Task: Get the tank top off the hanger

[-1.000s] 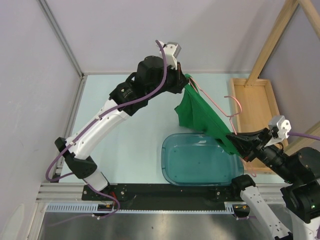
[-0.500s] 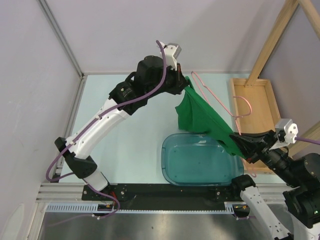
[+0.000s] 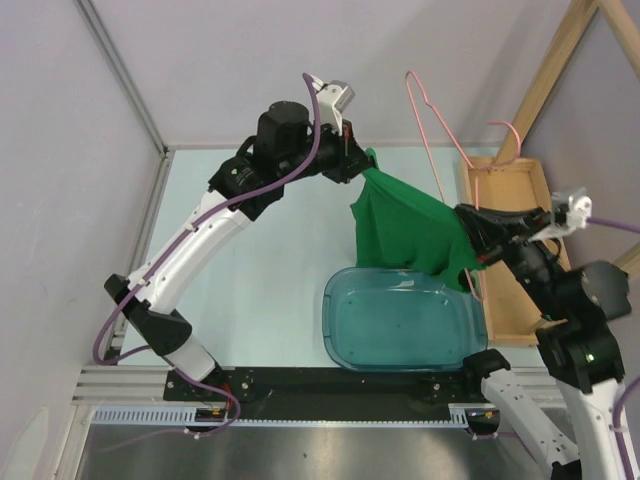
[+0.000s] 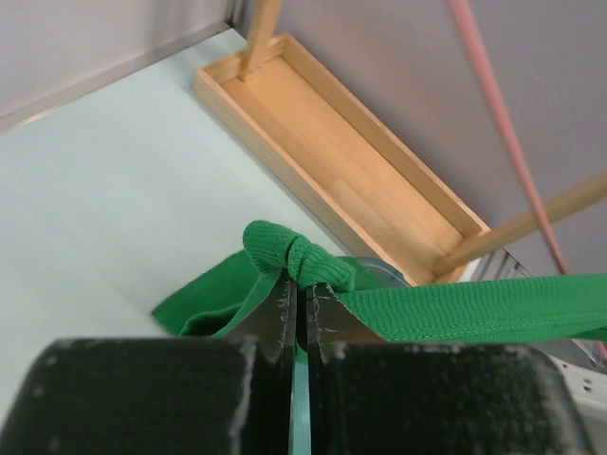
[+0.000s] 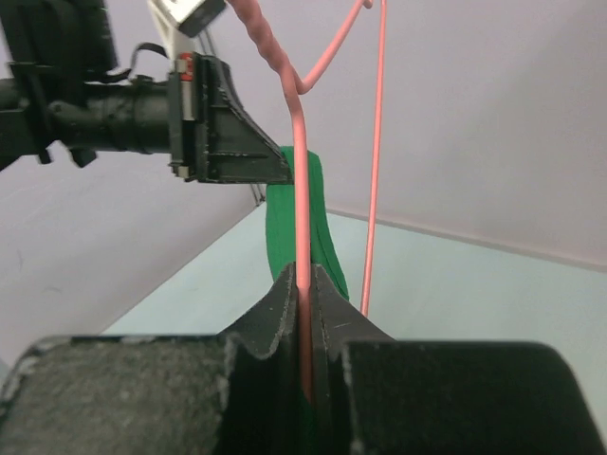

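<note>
A translucent teal tub sits on the pale mint desk. Just beside the tub on its right, and reaching farther back, lies a shallow wooden tray. A slanted wooden beam rises behind the tray, beyond the tub's far right corner. A black strip runs along the tub's near side. Lavender walls stand behind and left of the tub.

I see a white-shelled left arm and right arm with black joint housings, purple cables strung along both (loosely), white wrist camera boxes and matte black wedge fingers.
</note>
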Robot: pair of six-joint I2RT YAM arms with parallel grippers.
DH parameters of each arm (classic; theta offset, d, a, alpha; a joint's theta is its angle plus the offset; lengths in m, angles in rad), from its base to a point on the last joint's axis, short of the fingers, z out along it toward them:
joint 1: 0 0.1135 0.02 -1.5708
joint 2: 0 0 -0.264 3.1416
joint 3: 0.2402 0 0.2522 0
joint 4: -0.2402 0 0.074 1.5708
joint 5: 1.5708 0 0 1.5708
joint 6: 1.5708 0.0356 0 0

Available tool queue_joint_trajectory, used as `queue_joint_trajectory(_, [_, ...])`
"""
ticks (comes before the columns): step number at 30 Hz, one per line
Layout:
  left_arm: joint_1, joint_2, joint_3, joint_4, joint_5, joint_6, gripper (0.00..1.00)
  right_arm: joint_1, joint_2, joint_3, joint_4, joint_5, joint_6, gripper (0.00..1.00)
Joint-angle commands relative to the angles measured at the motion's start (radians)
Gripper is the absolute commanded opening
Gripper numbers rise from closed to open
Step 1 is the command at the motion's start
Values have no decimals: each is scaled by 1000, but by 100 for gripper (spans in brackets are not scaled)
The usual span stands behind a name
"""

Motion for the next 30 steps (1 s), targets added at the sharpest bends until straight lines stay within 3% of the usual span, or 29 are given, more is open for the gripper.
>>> queue_joint_trajectory(1, [53,61,125,53,-117,30,0,6,107,-21,227,96,27,0])
queue_joint_trajectory(11, [224,478,530,2,84,-136,3,6,411,-42,503,242,-11,0])
queue_joint_trajectory(14, [239,474,503,22,112,-129,21,32,482,-42,528,277,-54,0])
queue_joint_trajectory(16, [239,448,448,47,113,-109,44,46,514,-45,534,281,-73,0])
queue_joint_trajectory(20, [236,362,374,70,100,-79,69,50,555,-27,507,281,-77,0])
queue_joint_trajectory(22, [222,296,325,82,106,-70,76,61,566,-16,464,281,-68,0])
queue_joint_trajectory(25, [182,196,233,129,139,-62,79,76,568,-13,416,281,-56,0])
queue_joint_trajectory(30, [106,72,11,377,210,-189,75,107,558,-12,367,274,-67,0])
